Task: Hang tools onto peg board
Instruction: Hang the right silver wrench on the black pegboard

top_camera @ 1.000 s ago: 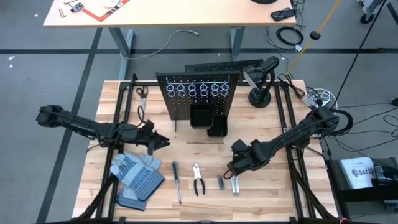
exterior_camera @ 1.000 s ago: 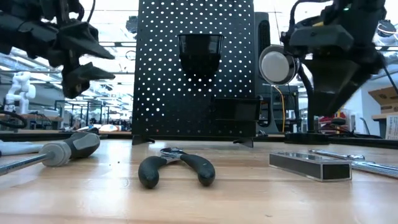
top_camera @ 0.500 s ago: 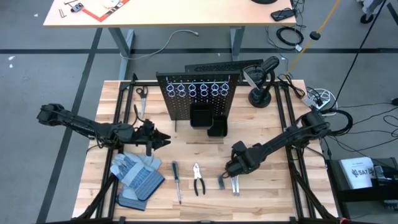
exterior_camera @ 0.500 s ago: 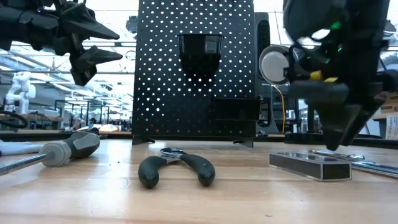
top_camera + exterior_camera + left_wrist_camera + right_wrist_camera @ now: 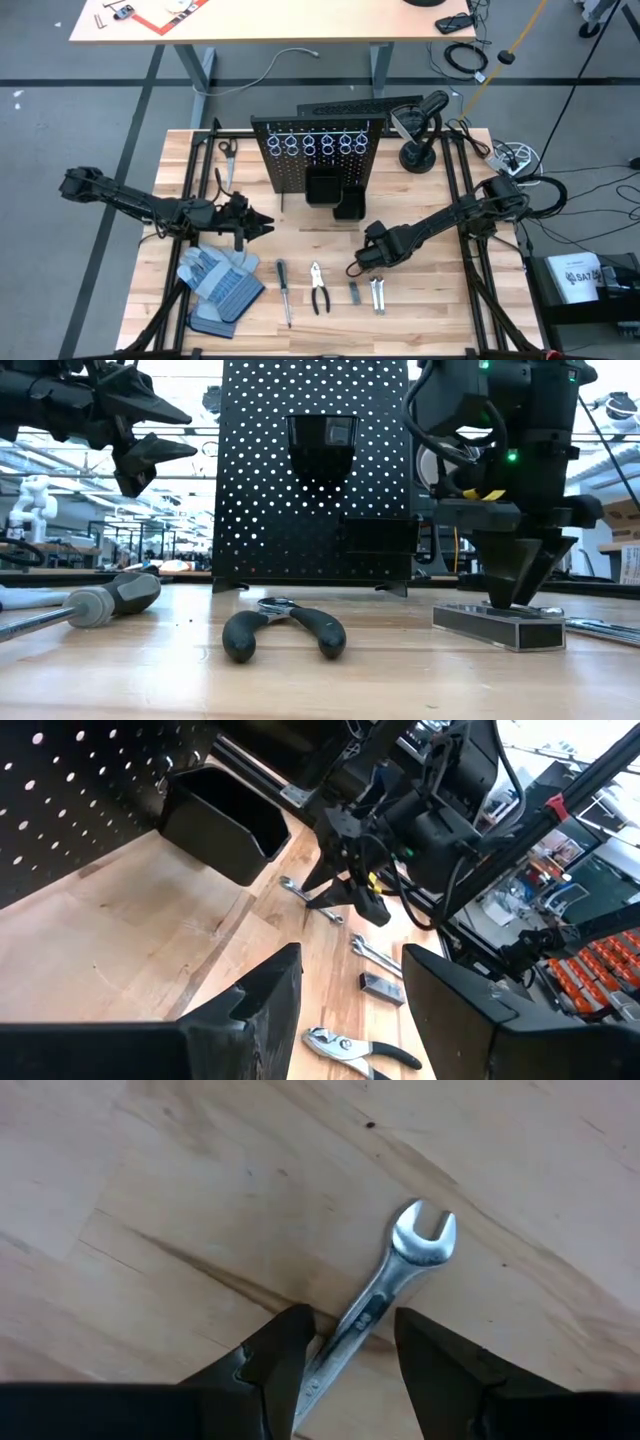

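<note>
Right gripper (image 5: 356, 268) is angled down over the table, jaws partly open with a silver wrench (image 5: 385, 1302) lying between the fingertips, not clamped. Left gripper (image 5: 262, 227) hovers open and empty near the gloves (image 5: 218, 285). On the table: one screwdriver (image 5: 284, 293), one pliers (image 5: 319, 288), one grey piece (image 5: 354, 293) (all in front of the peg board (image 5: 318, 155)).

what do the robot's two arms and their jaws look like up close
Both arms are dark, slim and jointed, with black cables running along them. The left gripper ends in pointed, wedge-shaped black jaws. The right gripper sits below a bulky black housing with small green lights and a yellow tag, tapering to a narrow tip. In the wrist views the jaws look matte black and chunky.
</note>
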`<act>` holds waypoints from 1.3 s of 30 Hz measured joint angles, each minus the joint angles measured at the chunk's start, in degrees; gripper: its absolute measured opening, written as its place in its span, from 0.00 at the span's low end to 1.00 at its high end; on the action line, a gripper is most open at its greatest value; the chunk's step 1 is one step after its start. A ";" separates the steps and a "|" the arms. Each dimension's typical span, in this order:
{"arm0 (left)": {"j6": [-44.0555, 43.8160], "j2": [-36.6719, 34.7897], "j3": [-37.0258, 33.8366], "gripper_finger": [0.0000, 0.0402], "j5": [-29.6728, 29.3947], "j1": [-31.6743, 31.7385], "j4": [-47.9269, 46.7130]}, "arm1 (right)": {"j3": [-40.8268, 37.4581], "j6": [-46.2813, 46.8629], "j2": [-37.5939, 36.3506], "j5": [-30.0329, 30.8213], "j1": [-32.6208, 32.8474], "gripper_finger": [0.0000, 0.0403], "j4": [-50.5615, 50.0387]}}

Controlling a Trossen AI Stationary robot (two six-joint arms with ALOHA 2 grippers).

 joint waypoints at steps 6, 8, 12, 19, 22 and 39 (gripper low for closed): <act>0.03 -0.02 0.00 0.45 -0.21 0.00 -0.34 | -1.13 1.07 0.00 -0.82 -0.04 0.34 1.22; 0.03 0.00 0.00 0.45 -0.25 0.00 -0.44 | -1.15 1.09 0.00 -1.10 -0.07 0.29 1.98; 0.03 0.00 0.00 0.45 -0.79 0.00 -0.43 | -1.17 1.16 0.08 -1.56 -0.07 0.16 2.80; 0.03 0.00 0.00 0.45 -0.94 0.00 -0.43 | -1.19 0.23 0.15 -1.91 -0.04 0.01 3.46; 0.03 0.00 0.00 0.45 -0.96 0.00 -0.42 | -1.19 -0.72 0.17 -1.87 -0.04 0.01 3.50; -0.08 0.00 -0.02 0.45 -1.77 0.00 -0.42 | 4.36 -5.27 0.70 0.28 0.57 0.00 -0.86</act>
